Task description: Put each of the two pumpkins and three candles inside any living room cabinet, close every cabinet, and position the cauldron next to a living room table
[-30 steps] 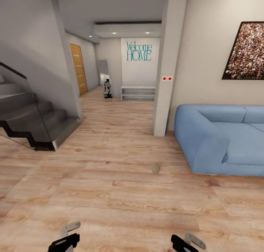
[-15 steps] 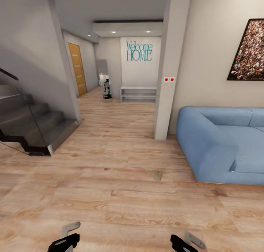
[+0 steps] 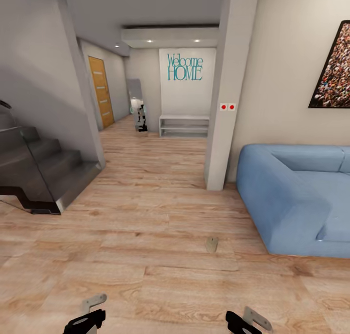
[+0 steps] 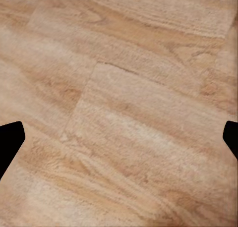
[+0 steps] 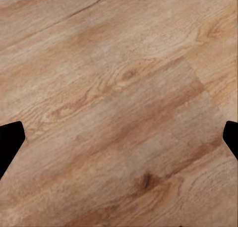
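A small beige-tan candle point(image 3: 211, 244) lies on the wooden floor ahead of me, a little right of centre and just left of the sofa's front corner. My left gripper point(image 3: 85, 321) and right gripper point(image 3: 242, 323) sit low at the near edge of the head view, well short of the candle. In the left wrist view the left gripper point(image 4: 119, 138) is open, its dark fingertips point(image 4: 10, 140) far apart over bare floorboards. The right gripper point(image 5: 119, 138) is open the same way, with only floor between its fingertips point(image 5: 10, 140). The pumpkins, cabinet and cauldron are out of view.
A blue sofa point(image 3: 291, 198) stands at the right, against a wall with a framed picture point(image 3: 335, 71). A white pillar point(image 3: 223, 110) rises beside it. Dark stairs point(image 3: 39, 173) are at the left. A hallway with a low white shelf point(image 3: 183, 126) runs ahead.
The whole picture has shifted: the camera has moved forward, so the candle sits lower and nearer, and the sofa and stairs have slid outward. Both grippers hold the same pose.
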### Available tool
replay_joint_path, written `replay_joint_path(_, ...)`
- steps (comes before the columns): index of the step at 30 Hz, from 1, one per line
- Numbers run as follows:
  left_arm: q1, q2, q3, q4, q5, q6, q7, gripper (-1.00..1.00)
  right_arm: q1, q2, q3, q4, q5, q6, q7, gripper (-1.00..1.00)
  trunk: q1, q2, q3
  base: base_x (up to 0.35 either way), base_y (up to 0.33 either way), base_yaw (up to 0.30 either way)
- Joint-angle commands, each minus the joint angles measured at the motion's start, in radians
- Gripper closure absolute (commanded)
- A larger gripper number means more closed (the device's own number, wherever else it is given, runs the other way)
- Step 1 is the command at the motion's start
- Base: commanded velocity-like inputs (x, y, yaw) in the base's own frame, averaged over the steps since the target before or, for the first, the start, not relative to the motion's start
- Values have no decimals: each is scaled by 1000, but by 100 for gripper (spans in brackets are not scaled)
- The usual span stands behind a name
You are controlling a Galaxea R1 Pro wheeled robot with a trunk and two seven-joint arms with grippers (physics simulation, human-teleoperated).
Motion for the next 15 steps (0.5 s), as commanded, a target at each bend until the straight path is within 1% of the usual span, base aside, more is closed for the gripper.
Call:
replay_joint_path(1,0,0,0,0,0,0,0,-100,-1,0,0,0,0,0,0,-100,0,0,0,330,0,0)
replay_joint_path(15,0,0,0,0,0,0,0,-100,0,1,0,0,0,0,0,-100,0,0,0,330,0,0)
